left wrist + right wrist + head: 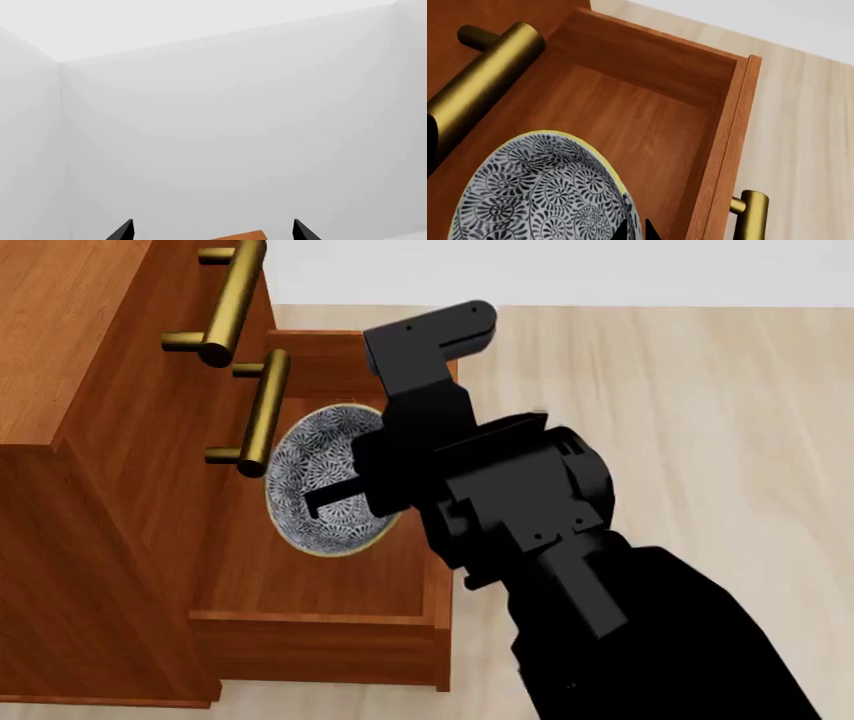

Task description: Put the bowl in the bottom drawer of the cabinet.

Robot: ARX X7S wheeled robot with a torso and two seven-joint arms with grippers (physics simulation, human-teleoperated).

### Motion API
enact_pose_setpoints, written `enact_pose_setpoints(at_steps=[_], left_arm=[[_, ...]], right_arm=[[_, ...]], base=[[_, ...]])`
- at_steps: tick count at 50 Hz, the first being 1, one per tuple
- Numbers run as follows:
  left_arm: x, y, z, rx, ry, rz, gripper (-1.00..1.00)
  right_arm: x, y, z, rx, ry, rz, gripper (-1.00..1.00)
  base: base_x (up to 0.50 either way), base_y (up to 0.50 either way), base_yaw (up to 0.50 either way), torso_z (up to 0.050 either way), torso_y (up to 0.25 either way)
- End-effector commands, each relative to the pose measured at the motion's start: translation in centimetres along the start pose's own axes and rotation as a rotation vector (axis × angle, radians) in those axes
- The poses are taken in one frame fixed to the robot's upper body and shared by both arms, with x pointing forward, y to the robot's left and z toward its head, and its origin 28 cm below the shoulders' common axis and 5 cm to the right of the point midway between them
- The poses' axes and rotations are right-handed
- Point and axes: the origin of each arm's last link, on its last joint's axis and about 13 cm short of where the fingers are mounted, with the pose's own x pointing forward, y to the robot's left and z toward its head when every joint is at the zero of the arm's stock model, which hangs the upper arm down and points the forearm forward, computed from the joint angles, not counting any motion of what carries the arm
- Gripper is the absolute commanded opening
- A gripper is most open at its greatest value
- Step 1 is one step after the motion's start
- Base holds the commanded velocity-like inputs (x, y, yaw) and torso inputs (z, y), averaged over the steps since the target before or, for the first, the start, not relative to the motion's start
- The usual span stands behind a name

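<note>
Pale plank flooring (pixel 694 390) surrounds the cabinet (pixel 80 390), where the right gripper (pixel 350 485) grips the bowl (pixel 314 475) over the open bottom drawer (pixel 320 625).

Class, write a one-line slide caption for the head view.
The right tool holds the patterned bowl over the open bottom drawer of the wooden cabinet.

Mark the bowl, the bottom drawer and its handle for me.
Bowl (pixel 320 475), head view, patterned inside.
Bottom drawer (pixel 627 112), right wrist view, bare floor panel.
Handle (pixel 751 215), right wrist view, brass bar on the drawer's front.
</note>
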Motion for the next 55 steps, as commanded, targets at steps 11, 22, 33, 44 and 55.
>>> enact_pose_setpoints(at_steps=[11,22,33,44,55], left_arm=[[-0.1,0.0,-0.1,0.002,0.004,0.002,1.0],[-0.1,0.1,-0.1,0.004,0.005,0.002,1.0],[0.0,0.1,-0.3,0.009,0.009,0.002,1.0],[0.0,0.0,-0.5,0.005,0.013,0.001,1.0],[0.0,0.0,-0.5,0.004,0.013,0.003,1.0]], right_arm=[[0.4,0.0,-0.7,0.011,0.013,0.017,-1.0],[0.6,0.0,-1.3,0.039,0.031,0.042,-1.0],[0.7,0.0,-1.7,0.056,0.043,0.059,-1.0],[0.8,0.2,-2.3,0.057,0.065,0.066,-1.0],[0.8,0.4,-2.2,0.049,0.064,0.067,1.0]], base=[[0.0,0.0,0.0,0.0,0.001],[0.0,0.0,0.0,0.0,0.0],[0.0,0.0,0.0,0.0,0.0],[0.0,0.0,0.0,0.0,0.0],[0.0,0.0,0.0,0.0,0.0]])
